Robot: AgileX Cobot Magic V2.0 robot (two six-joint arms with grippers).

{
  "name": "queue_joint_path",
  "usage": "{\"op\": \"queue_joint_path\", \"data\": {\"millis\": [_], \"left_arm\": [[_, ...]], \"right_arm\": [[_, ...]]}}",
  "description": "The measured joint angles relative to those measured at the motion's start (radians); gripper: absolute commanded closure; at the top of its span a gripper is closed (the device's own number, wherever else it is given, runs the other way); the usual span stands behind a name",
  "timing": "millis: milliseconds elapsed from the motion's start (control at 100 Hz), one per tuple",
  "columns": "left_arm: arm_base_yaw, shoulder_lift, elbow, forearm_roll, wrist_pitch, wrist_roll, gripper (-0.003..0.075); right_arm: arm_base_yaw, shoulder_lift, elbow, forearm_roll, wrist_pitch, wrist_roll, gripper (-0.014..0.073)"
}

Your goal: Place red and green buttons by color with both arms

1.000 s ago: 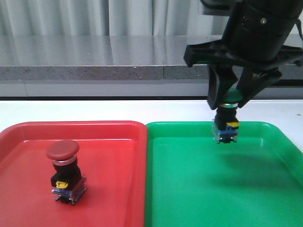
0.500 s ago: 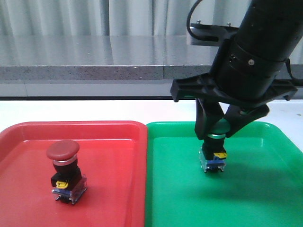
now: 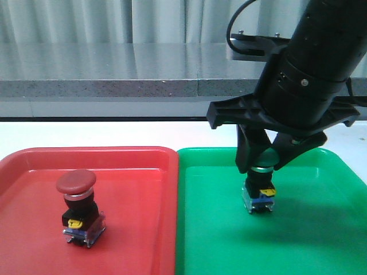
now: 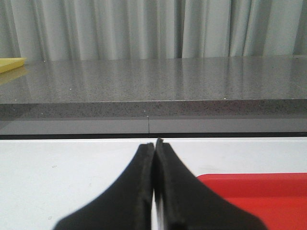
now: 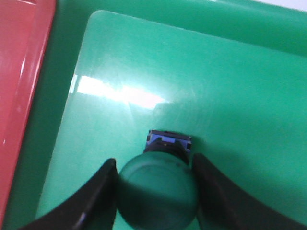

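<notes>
Buttons: two, one red button (image 3: 77, 201), one green button (image 3: 261, 183)
Trays: two, one red tray (image 3: 132, 229), one green tray (image 3: 309, 240)

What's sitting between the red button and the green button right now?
In the front view, only tray lies between the red button and green button: bare red tray floor, the two abutting rims, then bare green tray floor.

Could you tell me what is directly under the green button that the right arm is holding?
The floor of the green tray lies under the green button, held by the right gripper. The button's own base covers the spot beneath, resting on the tray floor.
</notes>
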Motion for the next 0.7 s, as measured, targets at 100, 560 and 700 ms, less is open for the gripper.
{"op": "queue_joint_path", "data": {"millis": [100, 560, 700], "left_arm": [[0.0, 0.0, 0.0, 0.0, 0.0, 0.0, 0.0741], [0.0, 0.0, 0.0, 0.0, 0.0, 0.0, 0.0741], [0.0, 0.0, 0.0, 0.0, 0.0, 0.0, 0.0741]], "right_arm": [[0.0, 0.0, 0.0, 0.0, -0.002, 0.0, 0.0011], [-0.016, -0.082, 0.0, 0.002, 0.0, -0.004, 0.0], [-0.074, -0.152, 0.0, 0.019, 0.006, -0.064, 0.0032]]}}
